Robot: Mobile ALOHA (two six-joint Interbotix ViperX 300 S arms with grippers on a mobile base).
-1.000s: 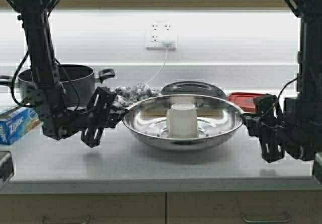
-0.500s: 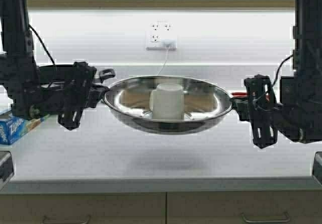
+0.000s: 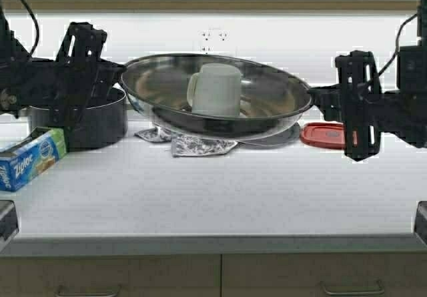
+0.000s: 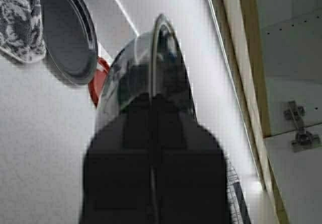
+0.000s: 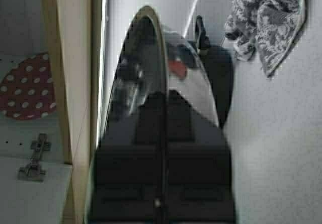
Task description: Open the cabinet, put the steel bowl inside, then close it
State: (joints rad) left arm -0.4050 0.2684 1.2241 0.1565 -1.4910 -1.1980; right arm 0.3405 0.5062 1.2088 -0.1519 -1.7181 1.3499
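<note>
Glossy polished metal steel bowl (image 3: 267,103); matt white counter (image 3: 213,197); patterned cloth towel (image 3: 200,143).

the steel bowl (image 3: 217,97) hangs above the table (image 3: 213,203), a cup (image 3: 215,90) inside it. left tool (image 3: 119,77) at the bowl's left rim, right tool (image 3: 319,100) at its right. pot (image 3: 77,118) left of the bowl, cloth (image 3: 193,143) and lidded box (image 3: 323,135) beneath and behind.

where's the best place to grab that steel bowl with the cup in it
By its rolled rim, at opposite ends, one end effector from each side. The steel bowl is wide, shallow and carries a loose white cup, so a level two-sided pinch suits it. That is how it is held now: left end effector and right end effector clamp the rim, above the counter.
</note>
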